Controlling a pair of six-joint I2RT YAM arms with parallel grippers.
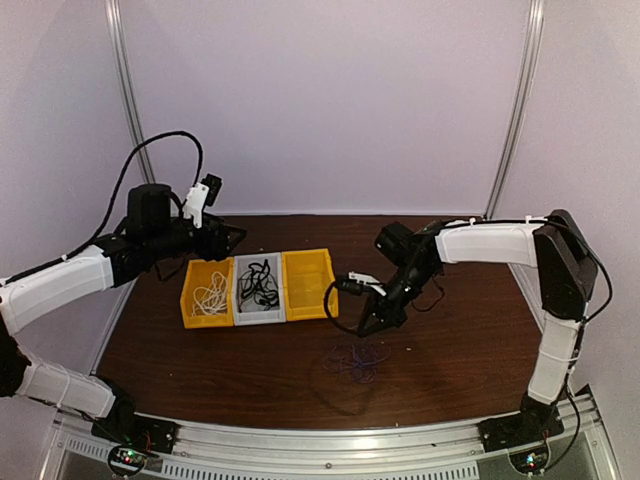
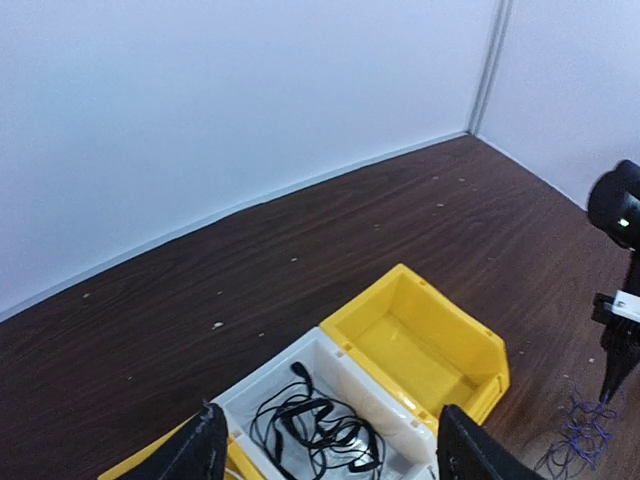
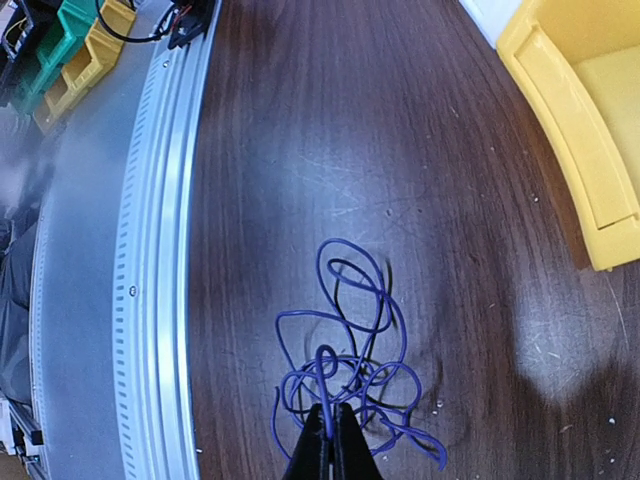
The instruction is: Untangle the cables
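Note:
A dark blue cable (image 3: 352, 330) lies in a loose, loopy tangle on the brown table (image 1: 450, 350), right of the bins; it shows in the top view as the blue cable (image 1: 356, 362). My right gripper (image 3: 328, 428) is shut on one raised loop of it, just above the wood. The same right gripper (image 1: 378, 322) hangs over the tangle's upper edge. A black cable (image 2: 322, 436) lies bundled in the grey bin (image 2: 335, 352). A white cable (image 1: 209, 296) fills the left yellow bin (image 1: 188, 290). My left gripper (image 2: 330, 428) hovers open above the grey bin, nothing between its fingers.
The right yellow bin (image 1: 307, 284) is empty and sits next to the grey one. A metal rail (image 3: 150, 260) runs along the table's near edge. Green and yellow bins (image 3: 70, 45) stand beyond the rail, off the table. White walls close the back and sides.

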